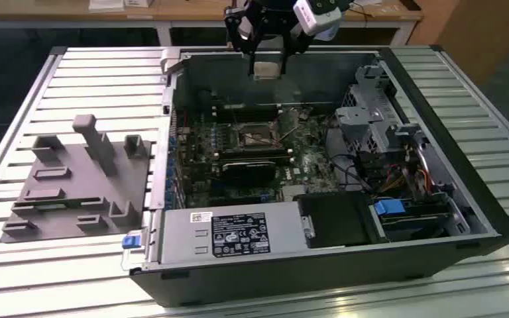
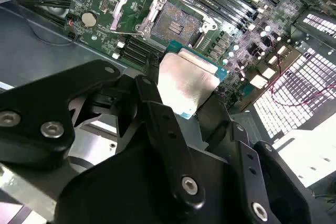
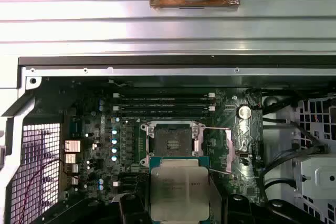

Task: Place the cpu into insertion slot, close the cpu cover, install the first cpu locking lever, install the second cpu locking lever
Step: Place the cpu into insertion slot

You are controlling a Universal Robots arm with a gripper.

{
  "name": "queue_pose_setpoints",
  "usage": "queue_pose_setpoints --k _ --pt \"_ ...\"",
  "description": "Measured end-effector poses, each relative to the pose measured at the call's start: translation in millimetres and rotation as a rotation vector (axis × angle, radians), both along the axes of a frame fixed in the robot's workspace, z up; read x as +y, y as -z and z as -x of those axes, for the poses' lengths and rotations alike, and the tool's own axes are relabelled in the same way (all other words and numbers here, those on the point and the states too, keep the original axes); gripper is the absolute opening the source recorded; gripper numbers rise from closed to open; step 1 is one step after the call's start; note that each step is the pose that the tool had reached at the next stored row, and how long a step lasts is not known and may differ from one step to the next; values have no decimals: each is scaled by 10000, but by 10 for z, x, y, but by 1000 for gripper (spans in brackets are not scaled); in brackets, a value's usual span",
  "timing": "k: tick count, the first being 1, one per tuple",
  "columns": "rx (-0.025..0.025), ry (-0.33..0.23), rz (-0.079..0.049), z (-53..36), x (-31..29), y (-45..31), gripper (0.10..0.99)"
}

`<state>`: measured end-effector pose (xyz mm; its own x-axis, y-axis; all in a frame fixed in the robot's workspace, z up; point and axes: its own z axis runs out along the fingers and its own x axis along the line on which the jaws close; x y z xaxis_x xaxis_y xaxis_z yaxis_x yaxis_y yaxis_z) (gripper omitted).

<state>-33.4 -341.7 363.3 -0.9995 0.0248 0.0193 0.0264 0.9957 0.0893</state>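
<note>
The arm above the gripper was cut off by the top edge of the exterior view, so only the black wrist and its white-cased camera could be seen. In the first wrist view the cpu ran off the picture's edge, and its underside faced away in every view. The thin locking levers beside the insertion slot were hard to tell from the bright metal around it. The wrist pointed straight down over the far part of the open computer case, with the claw hanging well above the motherboard. In the second wrist view the black fingers pinched the cpu by two opposite edges, so the claw was held wide open by the chip. The chip was a small flat square with a dull silvery top and a thin teal-green rim, held roughly level in the air and well apart from the slot. In the exterior view it showed as a pale square just under the fingers. The insertion slot lay bare, a dark square centre in a silvery frame. The cpu cover was swung up and open beside it. A grey power supply box filled the case's near side. A grey fixture block sat on the slatted table toward the exterior view's left.
</note>
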Motion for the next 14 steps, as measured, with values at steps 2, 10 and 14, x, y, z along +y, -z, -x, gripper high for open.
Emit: queue_pose_setpoints --k 2,10,14 --pt "0 0 -1 0 0 0 537" --pt "-1 0 -1 0 0 0 537" --pt "0 0 1 0 0 16 537"
